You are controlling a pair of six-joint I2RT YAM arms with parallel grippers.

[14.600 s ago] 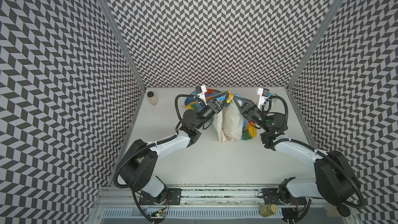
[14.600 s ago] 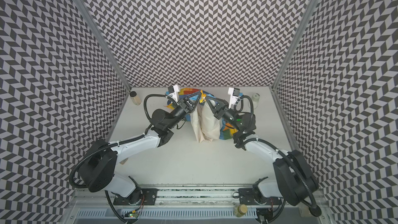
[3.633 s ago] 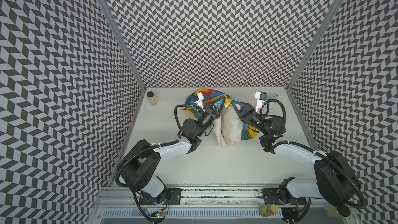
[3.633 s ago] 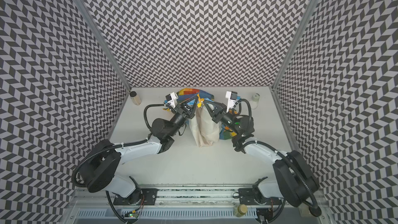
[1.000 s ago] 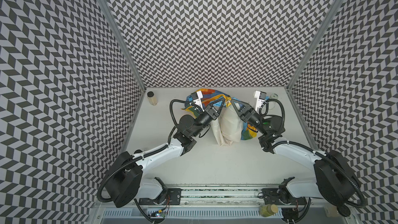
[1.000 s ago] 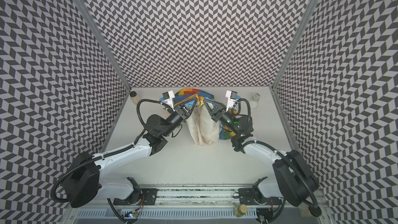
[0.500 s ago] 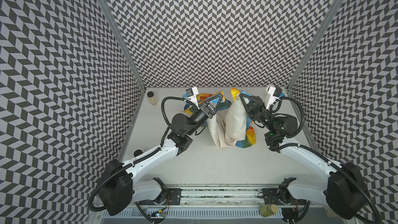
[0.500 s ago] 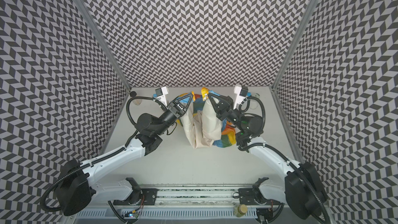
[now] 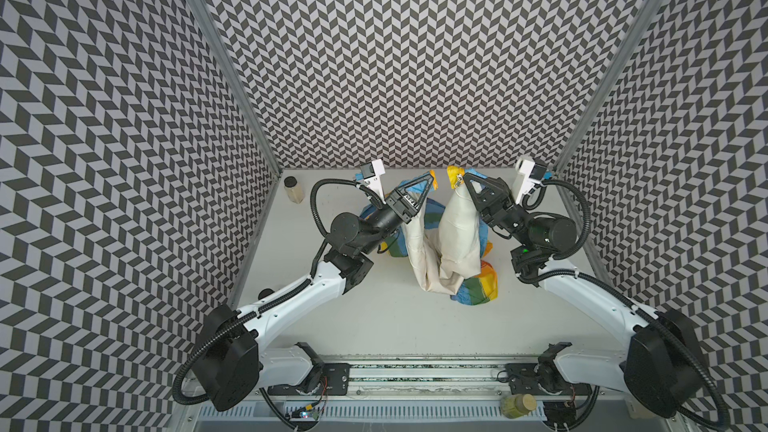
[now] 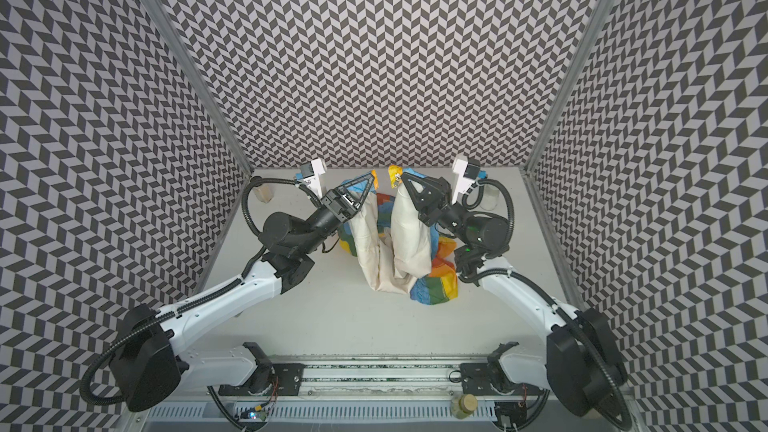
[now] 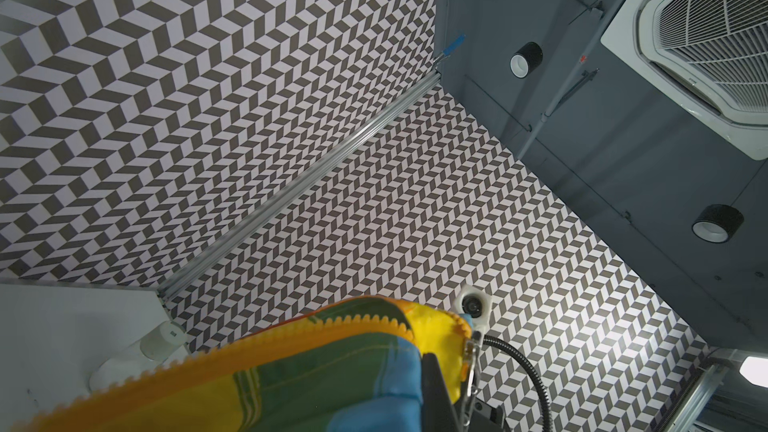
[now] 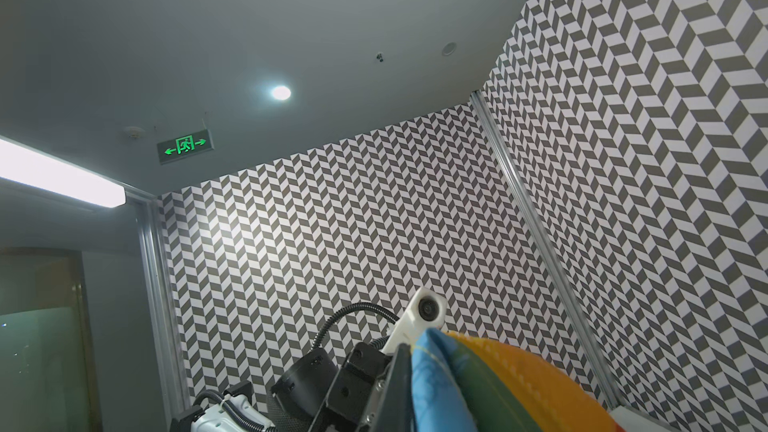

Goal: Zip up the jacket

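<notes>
Here, the jacket (image 9: 455, 230) (image 10: 405, 234) hangs between the two arms towards the back of the white table (image 9: 374, 317), held up by its two upper front corners. Its lower part lies crumpled on the tabletop.

The left gripper (image 9: 430, 179) (image 10: 370, 179) is closed on one corner, pinching an orange and blue edge. The right gripper (image 9: 459, 179) (image 10: 398, 179) is closed on the other, pinching a yellow-orange tip. The two held corners are near each other but apart, and the front is unzipped.

In both top views the cream-white lining (image 9: 424, 251) (image 10: 370, 243) faces upward as two long, drooping panels that meet in a fold near the table. The outer shell shows only at the margins. A bunched hem beside the right arm (image 9: 478, 286) carries blue, green, yellow, orange and red bands. More striped fabric lies behind the left gripper's wrist.

In the left wrist view the jacket (image 11: 324, 376) fills the lower edge of the picture. The fabric is thin, with yellow, green and blue bands, and is bordered by the orange-yellow zipper strip (image 11: 291, 328), whose teeth are plainly visible. A small metal pull (image 11: 471, 361) hangs at the yellow corner.

In the right wrist view the jacket (image 12: 498, 384) appears as a blue, green and orange bulge. A small capped bottle (image 9: 293, 189) stands at the back left of the table, well apart from the jacket.
</notes>
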